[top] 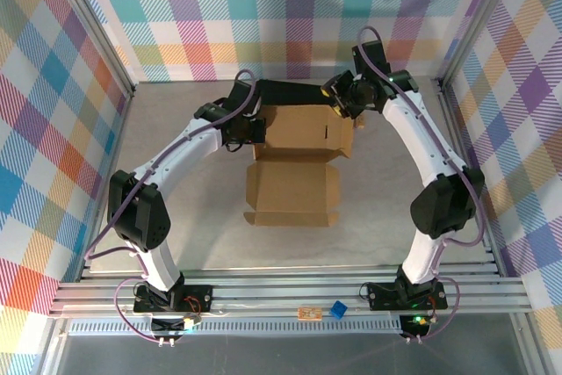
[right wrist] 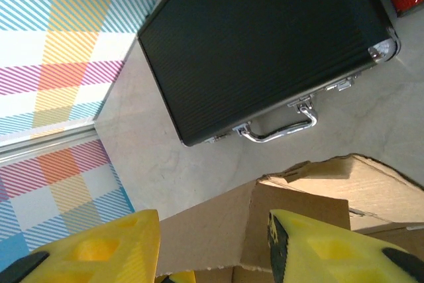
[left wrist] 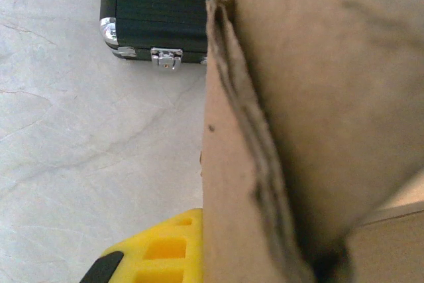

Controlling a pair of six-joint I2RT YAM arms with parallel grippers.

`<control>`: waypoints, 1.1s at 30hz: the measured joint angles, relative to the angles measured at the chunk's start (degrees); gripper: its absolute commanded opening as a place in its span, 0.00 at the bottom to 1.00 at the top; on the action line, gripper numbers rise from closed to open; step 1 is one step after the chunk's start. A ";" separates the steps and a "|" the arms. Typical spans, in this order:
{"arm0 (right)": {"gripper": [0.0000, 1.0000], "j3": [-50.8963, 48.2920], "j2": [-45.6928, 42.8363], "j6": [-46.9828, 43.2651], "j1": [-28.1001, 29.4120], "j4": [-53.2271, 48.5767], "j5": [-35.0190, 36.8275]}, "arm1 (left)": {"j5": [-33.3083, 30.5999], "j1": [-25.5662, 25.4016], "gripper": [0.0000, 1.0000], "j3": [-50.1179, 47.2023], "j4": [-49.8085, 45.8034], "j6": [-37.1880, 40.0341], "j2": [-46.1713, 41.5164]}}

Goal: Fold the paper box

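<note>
**Top external view.** The box [top: 294, 169] lies at the middle of the table [top: 290, 252]. Its far half stands up with raised walls. Its near half is a flat panel that lies towards the arm bases. A black case [top: 285, 90] lies just behind the box, against its far side. The left gripper [top: 255, 129] is at the left wall of the raised half. The right gripper [top: 342, 103] is at the far right corner of the box, above the cardboard.

**Left wrist view.** A doubled wall of the box [left wrist: 311, 130] rises through the right of the frame, with its corrugated edge towards the camera. One yellow finger [left wrist: 162, 250] lies flat against the left face of this wall. The cardboard hides the other finger. The left gripper is clenched on this wall. The case [left wrist: 165, 4] lies on the table [left wrist: 79, 137] beyond, with a chrome latch [left wrist: 165, 57] on its near edge.

**Right wrist view.** The two yellow fingers [right wrist: 99, 250] of the right gripper [right wrist: 212, 230] stand well apart, released, with nothing clamped between them. Upright flaps of the box [right wrist: 298, 210] show in the gap. Contact between the fingers and the flaps cannot be determined. The case [right wrist: 258, 44] lies beyond the box, with its chrome handle [right wrist: 278, 130] facing the box.
</note>
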 measured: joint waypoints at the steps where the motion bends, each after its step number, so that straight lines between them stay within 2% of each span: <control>1: 0.46 -0.11 0.26 0.15 0.00 -0.04 -0.44 | -0.20 -0.07 0.00 -0.02 0.00 0.00 0.00; 3: 0.46 -0.66 0.35 0.42 0.00 -0.11 -1.11 | -0.61 -0.15 0.00 -0.02 0.02 0.00 -0.02; 16: 0.25 -5.57 -0.11 4.04 -0.02 2.49 -3.63 | -2.27 -1.09 0.00 -0.79 0.24 0.22 -1.49; 20: 0.12 -6.34 -0.20 6.14 -0.04 4.15 -3.98 | -2.29 -1.33 0.00 -1.57 0.70 0.24 -1.53; 22: 0.00 -6.84 -0.39 7.61 -0.04 5.51 -4.11 | -2.34 -1.36 0.00 -1.92 1.29 0.20 -1.60; 27: 0.00 -10.88 -2.12 12.02 -0.09 9.05 -4.44 | -2.71 -1.36 0.00 -2.29 1.27 0.15 -2.23; 28: 0.08 -11.21 -2.36 12.55 -0.09 9.35 -4.50 | -2.73 -1.36 0.00 -2.29 1.27 0.15 -2.25; 29: 0.24 -11.30 -2.49 12.90 -0.09 9.60 -4.50 | -2.75 -1.36 0.00 -2.29 1.29 0.15 -2.25; 31: 0.45 -11.30 -2.84 12.72 -0.09 9.79 -4.28 | -2.75 -1.38 0.00 -2.29 1.29 -0.02 -2.25; 33: 0.53 -11.52 -4.02 11.47 -0.09 9.49 -3.30 | -2.75 -1.36 0.00 -2.29 1.31 -0.04 -2.25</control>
